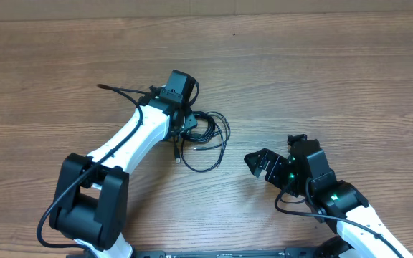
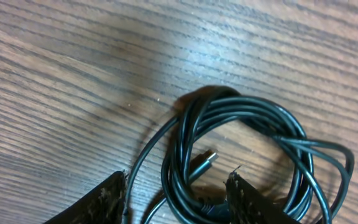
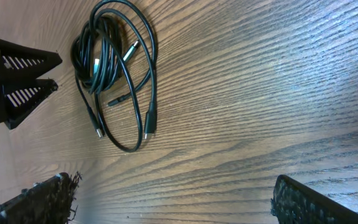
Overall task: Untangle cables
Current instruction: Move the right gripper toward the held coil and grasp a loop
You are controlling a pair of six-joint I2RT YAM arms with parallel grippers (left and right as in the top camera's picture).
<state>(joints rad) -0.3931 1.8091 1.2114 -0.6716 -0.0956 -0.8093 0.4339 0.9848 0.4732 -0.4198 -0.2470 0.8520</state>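
The cables (image 1: 208, 140) are thin black cords lying in one loose, looped bundle on the wooden table, with small plug ends sticking out. My left gripper (image 1: 186, 128) points down over the bundle's left edge. In the left wrist view its jaws (image 2: 178, 176) stand apart, with several strands of the cables (image 2: 241, 118) and a plug (image 2: 205, 163) between the fingers, none of them clamped. My right gripper (image 1: 262, 166) hovers wide open to the right of the bundle. Its fingers (image 3: 55, 193) hold nothing, and the cables (image 3: 112, 59) lie well beyond them.
A thin black cord (image 1: 117, 89) runs out to the left from under the left arm. The left arm's white links (image 1: 131, 136) cross the table's near left. The table's far edge (image 1: 206, 16) is at the top.
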